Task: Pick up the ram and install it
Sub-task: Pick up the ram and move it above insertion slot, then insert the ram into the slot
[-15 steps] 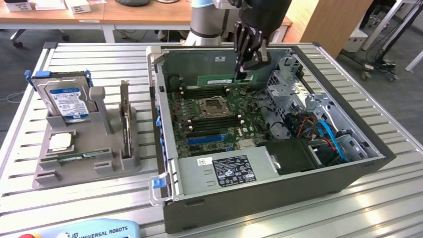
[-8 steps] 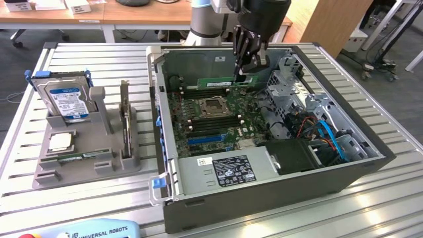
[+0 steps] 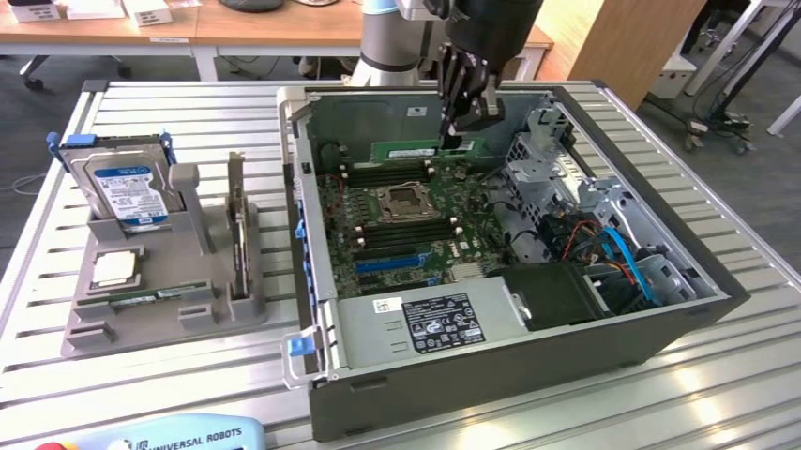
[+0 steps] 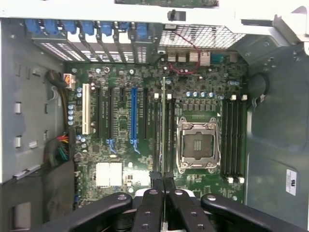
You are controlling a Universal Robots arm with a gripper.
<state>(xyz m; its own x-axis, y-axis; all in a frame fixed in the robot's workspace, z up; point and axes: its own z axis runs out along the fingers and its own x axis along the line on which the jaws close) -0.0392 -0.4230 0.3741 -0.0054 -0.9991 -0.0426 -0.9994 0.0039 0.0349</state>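
Ram hangs clamped edge-down in the tool above the memory slots inside the open computer case, so installing seems in hand, and seating it calls for lining up with 1 slot.

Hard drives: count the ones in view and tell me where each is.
1. The hard drive stands upright in the grey holder on the exterior view's left, beside the open computer case. More may be hidden inside the case's drive cage.

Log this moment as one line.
tool: shut on ram | ram: on edge over slots beside CPU socket | case: open
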